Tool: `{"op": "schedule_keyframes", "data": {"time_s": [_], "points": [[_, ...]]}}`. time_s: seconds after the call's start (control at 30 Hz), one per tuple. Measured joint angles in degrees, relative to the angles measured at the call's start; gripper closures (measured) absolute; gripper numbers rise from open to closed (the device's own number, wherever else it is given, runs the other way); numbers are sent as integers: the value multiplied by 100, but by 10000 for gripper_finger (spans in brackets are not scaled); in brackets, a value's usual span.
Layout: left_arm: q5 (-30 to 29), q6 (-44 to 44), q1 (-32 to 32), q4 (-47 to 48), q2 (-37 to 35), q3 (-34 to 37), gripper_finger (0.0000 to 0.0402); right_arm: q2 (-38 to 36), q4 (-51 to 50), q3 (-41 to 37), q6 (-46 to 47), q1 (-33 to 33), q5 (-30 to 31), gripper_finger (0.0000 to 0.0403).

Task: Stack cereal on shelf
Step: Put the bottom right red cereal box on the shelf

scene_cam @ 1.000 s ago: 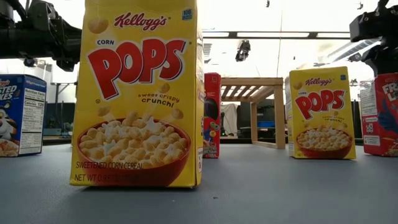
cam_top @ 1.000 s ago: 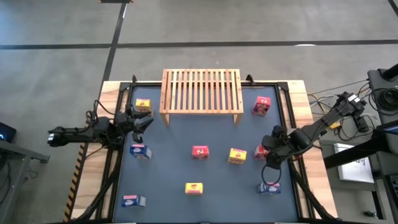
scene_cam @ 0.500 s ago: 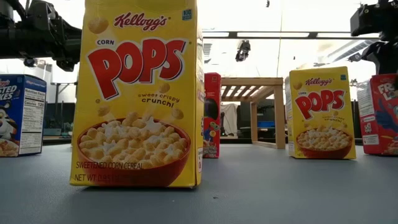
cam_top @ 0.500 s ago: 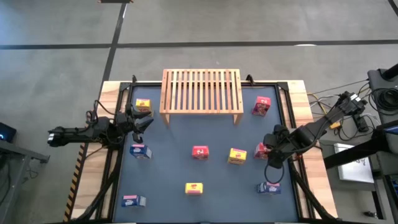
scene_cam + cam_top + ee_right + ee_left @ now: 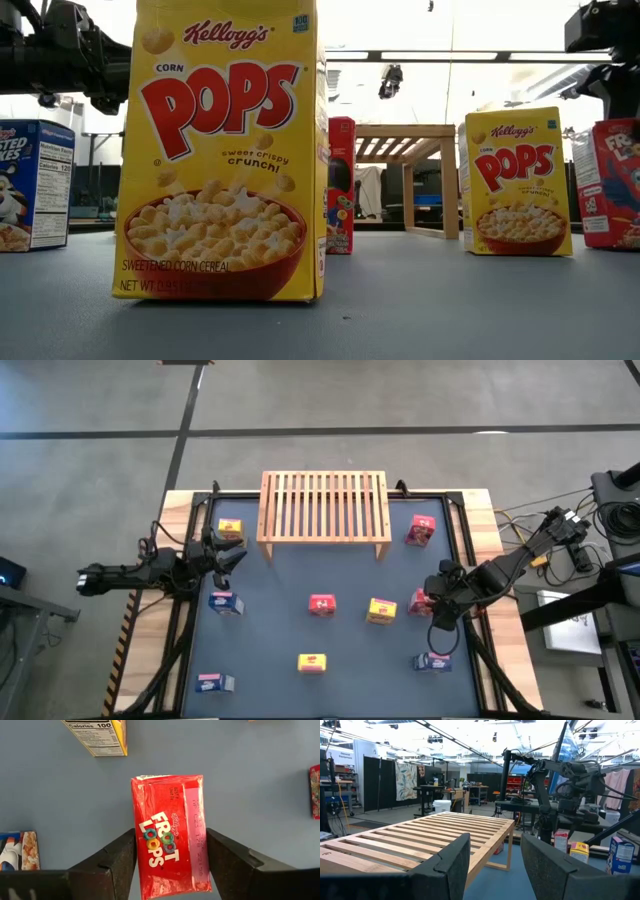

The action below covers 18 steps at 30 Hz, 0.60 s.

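Note:
The wooden slatted shelf (image 5: pixel 325 507) stands at the table's far middle. Small cereal boxes are spread upright over the blue mat: red ones (image 5: pixel 421 530) (image 5: pixel 322 604), yellow ones (image 5: pixel 229 528) (image 5: pixel 381 610) (image 5: pixel 312 662), blue ones (image 5: pixel 224 602) (image 5: pixel 433 661). My right gripper (image 5: pixel 432 606) is at the right side, shut on a red Froot Loops box (image 5: pixel 169 845). My left gripper (image 5: pixel 232 553) hovers open and holding nothing at the left side, by the shelf's left end (image 5: pixel 420 840). My right gripper pinches the red box between its two fingers (image 5: pixel 117 857), one on each of two opposite sides (image 5: pixel 142 865), at the box's upper part. The fingers slant steeply down from above. The box stands nearly upright, and its lower end (image 5: pixel 610 243) is at table level.
A yellow box (image 5: pixel 225 150) stands close to the low camera and hides much of the middle. Another box (image 5: pixel 212 683) stands at the near left corner. Cables and equipment (image 5: pixel 600 520) lie beyond the right edge. Bare mat (image 5: pixel 300 575) lies in front of the shelf.
My right gripper's fingers have shut on the red box at the right. The box has shifted and turned a little on the table, showing more of its side panel in the low view. The left arm has kept still.

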<state>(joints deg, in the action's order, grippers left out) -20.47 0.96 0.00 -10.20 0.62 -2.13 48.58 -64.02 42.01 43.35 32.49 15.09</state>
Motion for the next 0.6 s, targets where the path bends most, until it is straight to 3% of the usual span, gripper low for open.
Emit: {"op": "schedule_keyframes", "data": {"time_s": [0.4,0.6], "points": [[0,2,1,0,0,1,242,-7,81,335,-84,0,17,196],[0,2,-1,0,-1,0,242,-7,89,730,-359,0,365,197]]}}
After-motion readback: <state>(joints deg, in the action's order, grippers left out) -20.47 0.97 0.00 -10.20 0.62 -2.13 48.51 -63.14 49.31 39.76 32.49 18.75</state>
